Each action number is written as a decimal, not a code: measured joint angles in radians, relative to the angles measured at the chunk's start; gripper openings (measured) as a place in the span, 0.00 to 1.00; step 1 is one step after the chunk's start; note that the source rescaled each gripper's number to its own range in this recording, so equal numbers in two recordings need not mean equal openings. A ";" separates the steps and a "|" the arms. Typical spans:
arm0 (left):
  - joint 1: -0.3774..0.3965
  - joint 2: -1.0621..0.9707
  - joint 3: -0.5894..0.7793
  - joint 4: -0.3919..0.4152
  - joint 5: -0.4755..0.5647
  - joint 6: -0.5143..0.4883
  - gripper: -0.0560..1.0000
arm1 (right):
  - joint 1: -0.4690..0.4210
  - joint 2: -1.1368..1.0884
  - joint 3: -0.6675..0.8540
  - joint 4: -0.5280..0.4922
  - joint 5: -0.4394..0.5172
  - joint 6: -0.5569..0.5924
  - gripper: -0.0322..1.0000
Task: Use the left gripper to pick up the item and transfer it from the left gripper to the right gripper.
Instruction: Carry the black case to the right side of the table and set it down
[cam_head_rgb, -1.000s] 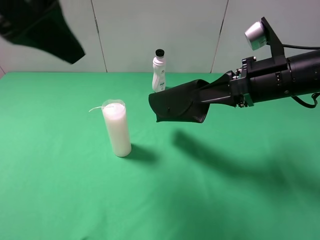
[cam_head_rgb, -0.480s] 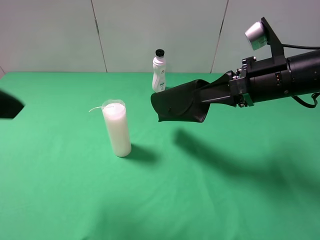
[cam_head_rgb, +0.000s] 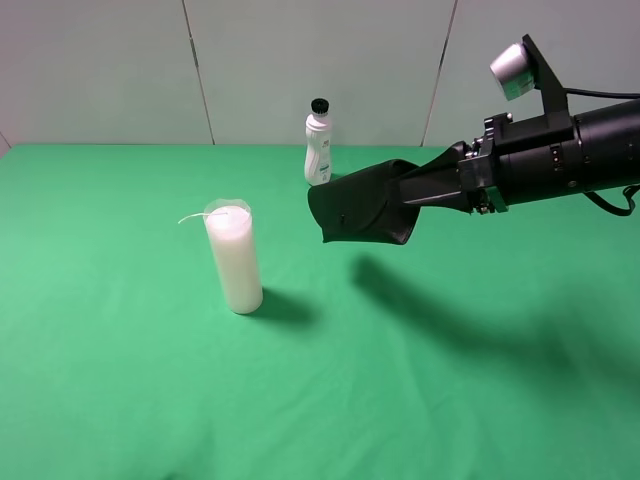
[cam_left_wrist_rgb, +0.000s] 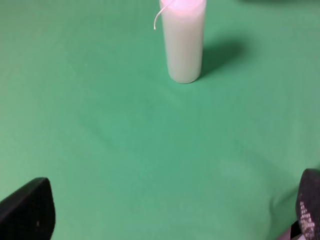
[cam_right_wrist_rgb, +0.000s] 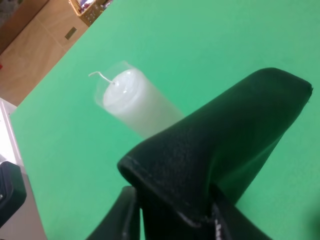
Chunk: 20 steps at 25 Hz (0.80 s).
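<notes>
Item (cam_head_rgb: 362, 205) is up in the air, clear of the green worktop (cam_head_rgb: 150, 400), lying roughly level with the flap end pointing away from the arm. Right end effector (cam_head_rgb: 412, 196) is clamped narrow on one end only, so most of the item hangs out past the fingers unsupported. The right wrist view shows both fingers biting the near edge and nothing beyond it. That's my main worry: soft leather-like skin, short bite, long overhang. A quick swing or a wrist roll could let it droop, twist in the pinch or slide out, and it would drop onto the cloth between the candle (cam_head_rgb: 233, 257) and the small white bottle (cam_head_rgb: 318, 148). From the high camera the bottle's base sits just behind the item's far corner; can't tell the real gap in depth, so a sweep toward the back wall at lower height might clip it. The candle is tall, narrow and well apart from the item, but it would topple easily if anything lands on it or brushes it. Left end effector (cam_left_wrist_rgb: 167, 212) is wide apart with nothing between the fingers, out of the high view, and its camera looks straight at the candle, so a forward move on that line would hit it. Handover looks done to me; the risk is now in how the item gets carried.
</notes>
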<state>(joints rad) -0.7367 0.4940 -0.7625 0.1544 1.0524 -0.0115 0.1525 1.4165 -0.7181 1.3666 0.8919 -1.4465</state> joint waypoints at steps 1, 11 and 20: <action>0.000 -0.019 0.013 0.000 -0.004 -0.001 0.94 | 0.000 0.000 0.000 0.000 0.000 0.000 0.10; 0.000 -0.134 0.138 0.000 -0.050 -0.040 0.94 | 0.000 0.000 0.000 0.000 -0.004 0.000 0.10; 0.000 -0.236 0.248 -0.036 -0.050 -0.084 0.91 | 0.000 0.000 0.000 0.000 -0.018 0.001 0.08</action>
<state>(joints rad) -0.7367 0.2579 -0.5140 0.1185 1.0024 -0.0953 0.1525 1.4165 -0.7181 1.3666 0.8738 -1.4458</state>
